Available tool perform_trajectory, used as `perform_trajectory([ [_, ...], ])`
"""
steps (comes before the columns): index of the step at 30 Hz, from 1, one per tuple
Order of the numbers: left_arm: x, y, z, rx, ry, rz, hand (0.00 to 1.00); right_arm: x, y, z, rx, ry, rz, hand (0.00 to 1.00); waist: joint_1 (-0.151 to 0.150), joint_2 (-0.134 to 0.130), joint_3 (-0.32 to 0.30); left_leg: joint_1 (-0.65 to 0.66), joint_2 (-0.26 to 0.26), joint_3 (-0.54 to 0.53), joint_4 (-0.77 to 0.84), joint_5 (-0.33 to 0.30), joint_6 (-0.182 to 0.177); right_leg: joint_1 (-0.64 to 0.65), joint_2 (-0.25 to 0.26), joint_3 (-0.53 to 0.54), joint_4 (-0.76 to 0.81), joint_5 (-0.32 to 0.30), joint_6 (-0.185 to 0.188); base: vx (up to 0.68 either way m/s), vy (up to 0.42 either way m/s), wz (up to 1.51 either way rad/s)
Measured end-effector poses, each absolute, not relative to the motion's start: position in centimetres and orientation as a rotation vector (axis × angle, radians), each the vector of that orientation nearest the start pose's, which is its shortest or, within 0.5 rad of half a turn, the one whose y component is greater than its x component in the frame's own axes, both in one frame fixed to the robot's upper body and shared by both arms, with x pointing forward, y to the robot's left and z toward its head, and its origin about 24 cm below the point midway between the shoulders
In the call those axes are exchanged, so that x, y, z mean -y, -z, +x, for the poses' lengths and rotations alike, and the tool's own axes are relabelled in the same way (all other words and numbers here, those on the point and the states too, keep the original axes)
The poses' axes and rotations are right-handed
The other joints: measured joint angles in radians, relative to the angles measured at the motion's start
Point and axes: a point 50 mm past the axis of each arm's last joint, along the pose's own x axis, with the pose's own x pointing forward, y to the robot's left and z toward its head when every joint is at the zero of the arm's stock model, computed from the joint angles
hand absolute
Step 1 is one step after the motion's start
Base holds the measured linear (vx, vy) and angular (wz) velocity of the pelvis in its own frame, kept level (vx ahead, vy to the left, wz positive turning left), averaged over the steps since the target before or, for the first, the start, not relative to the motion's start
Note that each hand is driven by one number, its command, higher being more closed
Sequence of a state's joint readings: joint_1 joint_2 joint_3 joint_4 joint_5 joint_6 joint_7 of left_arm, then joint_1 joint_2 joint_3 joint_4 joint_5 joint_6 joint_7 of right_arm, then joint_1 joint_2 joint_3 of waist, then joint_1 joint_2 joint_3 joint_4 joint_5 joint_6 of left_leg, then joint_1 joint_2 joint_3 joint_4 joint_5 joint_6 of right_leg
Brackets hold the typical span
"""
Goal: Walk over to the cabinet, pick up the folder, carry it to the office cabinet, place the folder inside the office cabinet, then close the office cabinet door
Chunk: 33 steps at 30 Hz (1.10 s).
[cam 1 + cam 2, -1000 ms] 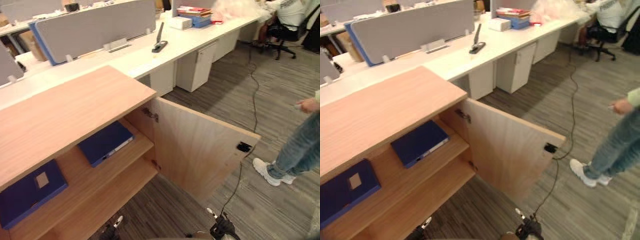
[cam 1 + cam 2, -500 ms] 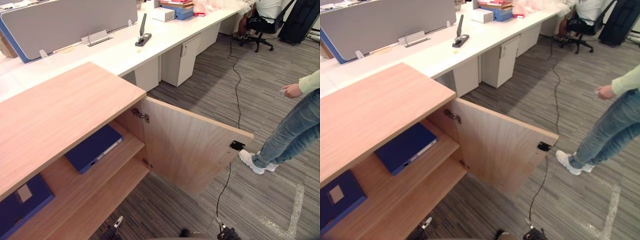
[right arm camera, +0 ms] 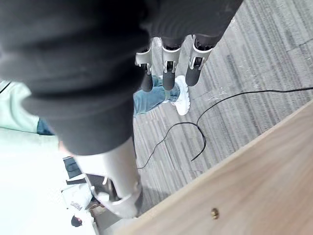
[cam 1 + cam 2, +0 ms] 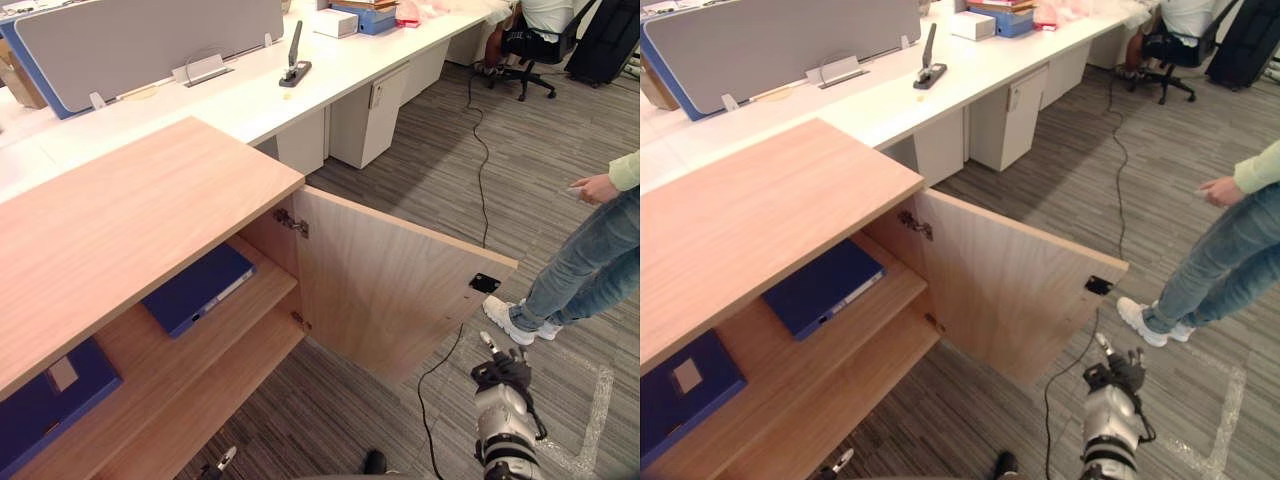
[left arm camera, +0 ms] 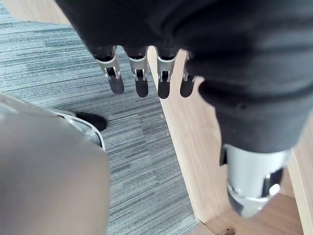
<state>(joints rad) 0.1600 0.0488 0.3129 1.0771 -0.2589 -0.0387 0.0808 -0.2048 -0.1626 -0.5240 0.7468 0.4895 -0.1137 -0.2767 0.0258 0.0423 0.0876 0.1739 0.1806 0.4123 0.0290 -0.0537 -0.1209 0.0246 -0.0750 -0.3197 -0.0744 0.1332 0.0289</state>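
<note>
A blue folder (image 4: 197, 290) lies flat on the upper shelf inside the wooden office cabinet (image 4: 130, 220). Its door (image 4: 400, 295) stands swung wide open to the right. My right hand (image 4: 503, 376) is raised low in front of the door's outer edge, apart from it. In the right wrist view its fingers (image 3: 168, 68) hang straight and hold nothing, with the door's wood (image 3: 254, 191) close by. My left hand (image 5: 138, 78) is open too, with straight fingers beside a wooden cabinet panel (image 5: 190, 147).
A second blue folder (image 4: 48, 395) lies on the shelf at the far left. A person (image 4: 590, 260) in jeans stands on the carpet right of the door. Behind the cabinet runs a long white desk (image 4: 250, 100) with drawer units (image 4: 365, 115) under it.
The camera has shifted a little. My right hand has come up into view at the lower right, near the open door's edge. Folder and door have not moved.
</note>
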Motion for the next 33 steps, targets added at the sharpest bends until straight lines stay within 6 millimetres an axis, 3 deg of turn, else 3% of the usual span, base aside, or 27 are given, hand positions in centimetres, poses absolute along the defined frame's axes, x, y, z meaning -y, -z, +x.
perform_trajectory([
  [6,-21.4,16.8,3.7,-1.166,-0.613,-0.294,0.00,30.6,2.3,25.4,-0.251,0.821,0.409,0.00,0.012,-0.003,0.002,0.000,0.001,-0.017,0.007,-0.002,0.002,0.011,0.000,-0.006,-0.009,0.006,0.003,-0.08,-0.016,0.03],
  [14,-21.4,16.8,3.9,-1.156,-0.603,-0.302,0.00,27.9,0.0,29.8,-0.267,0.510,0.148,0.00,0.020,-0.004,0.003,-0.001,0.001,-0.027,0.013,-0.005,0.001,0.012,0.001,-0.009,-0.008,0.016,0.001,-0.01,-0.005,0.01],
  [20,-21.8,16.7,3.9,-1.148,-0.591,-0.304,0.00,28.1,-0.9,30.3,-0.287,0.326,-0.039,0.00,-0.004,-0.011,0.007,-0.013,0.011,-0.027,0.042,-0.024,0.000,0.012,0.006,-0.005,-0.008,0.016,0.001,-0.01,-0.003,-0.03],
  [28,-22.0,16.7,3.8,-1.145,-0.583,-0.307,0.00,26.7,-1.8,30.8,-0.293,0.095,-0.245,0.00,-0.033,-0.011,0.009,-0.020,0.036,-0.022,0.075,-0.037,-0.008,0.009,0.028,0.010,-0.009,0.018,-0.006,-0.03,-0.025,-0.07],
  [33,-22.1,16.6,4.1,-1.139,-0.557,-0.302,0.00,24.5,-2.1,28.3,-0.329,-0.374,-0.643,0.00,-0.057,-0.012,0.010,-0.032,0.066,-0.014,0.086,-0.040,-0.015,-0.006,0.057,0.023,-0.009,0.008,-0.016,-0.03,-0.052,-0.11],
])
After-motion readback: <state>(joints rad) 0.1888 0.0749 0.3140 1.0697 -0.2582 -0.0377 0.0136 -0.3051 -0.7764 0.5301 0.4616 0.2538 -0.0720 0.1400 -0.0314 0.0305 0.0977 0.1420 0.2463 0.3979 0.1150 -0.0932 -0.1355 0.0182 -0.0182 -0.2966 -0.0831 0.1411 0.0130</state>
